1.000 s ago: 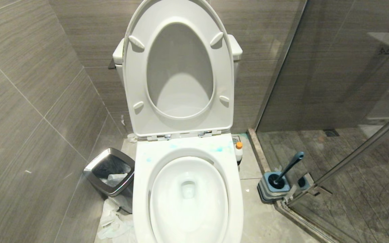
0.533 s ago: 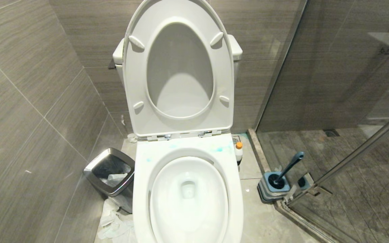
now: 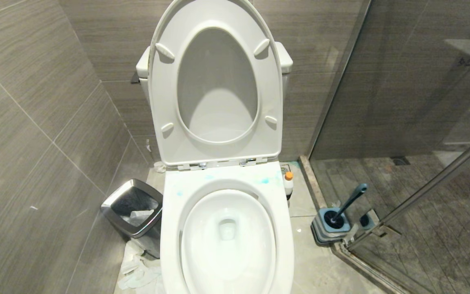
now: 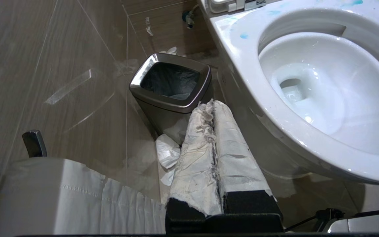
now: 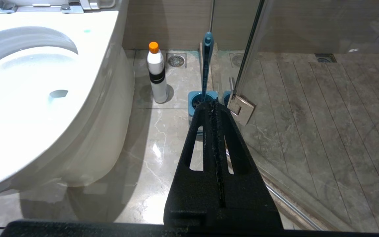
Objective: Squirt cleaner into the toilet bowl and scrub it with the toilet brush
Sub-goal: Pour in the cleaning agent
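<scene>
**Narrow toilet stall, both tools closed and empty**

Grey wood-grain tiles wall in the stall on the left and at the far side; a glass shower partition [image 3: 402, 102] with a metal frame closes the right. Between them stands the glossy white toilet bowl [image 3: 227, 241], oval, its plastic seat and lid [image 3: 216, 81] tipped up against the tank. Turquoise smears dot the far rim.

Floor room is tight on both sides. Left of the bowl a square steel-rimmed waste bin [image 3: 133, 208] with a dark liner sits near the wall, crumpled white paper [image 3: 137, 269] on the floor just in front of it. Right of the bowl, the cleaner [image 3: 288, 183], a slim white bottle with an orange cap, stands upright on the marbled floor just beside the ceramic. Farther right, the toilet brush [image 3: 351, 202] leans in its squarish blue-grey holder [image 3: 331, 226], close against the partition's hinge.

Left tool [image 4: 212, 108], its fingers wrapped in frayed white paper, is pressed closed, empty, short of the bin. Right tool [image 5: 211, 107], black, is closed on nothing, pointing at the brush holder.
</scene>
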### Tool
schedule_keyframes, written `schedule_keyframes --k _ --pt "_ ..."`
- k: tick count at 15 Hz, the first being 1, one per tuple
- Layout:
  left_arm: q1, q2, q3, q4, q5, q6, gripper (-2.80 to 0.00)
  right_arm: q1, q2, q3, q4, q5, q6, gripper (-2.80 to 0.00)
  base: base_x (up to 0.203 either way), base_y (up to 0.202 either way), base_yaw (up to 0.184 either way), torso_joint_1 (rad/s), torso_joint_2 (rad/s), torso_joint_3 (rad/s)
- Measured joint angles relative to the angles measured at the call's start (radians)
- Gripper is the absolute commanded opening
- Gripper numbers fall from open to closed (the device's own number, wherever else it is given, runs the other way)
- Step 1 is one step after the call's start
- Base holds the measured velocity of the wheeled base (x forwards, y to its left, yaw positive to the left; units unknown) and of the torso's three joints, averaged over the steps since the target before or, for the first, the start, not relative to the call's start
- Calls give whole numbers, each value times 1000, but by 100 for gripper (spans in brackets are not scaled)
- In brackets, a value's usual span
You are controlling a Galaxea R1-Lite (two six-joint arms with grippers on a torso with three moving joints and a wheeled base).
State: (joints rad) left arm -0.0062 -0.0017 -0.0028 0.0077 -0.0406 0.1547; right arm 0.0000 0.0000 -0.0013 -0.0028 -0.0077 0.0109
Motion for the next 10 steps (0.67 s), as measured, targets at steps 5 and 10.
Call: schedule_keyframes --k 5,10 --pt "0 -1 2 -4 5 -26 -280 0 0 0 0 0 0 -280 0 0 0 0 0 0" --pt "0 -1 3 -10 44 -157 -280 0 0 0 0 0 0 -280 0 0 0 0 0 0"
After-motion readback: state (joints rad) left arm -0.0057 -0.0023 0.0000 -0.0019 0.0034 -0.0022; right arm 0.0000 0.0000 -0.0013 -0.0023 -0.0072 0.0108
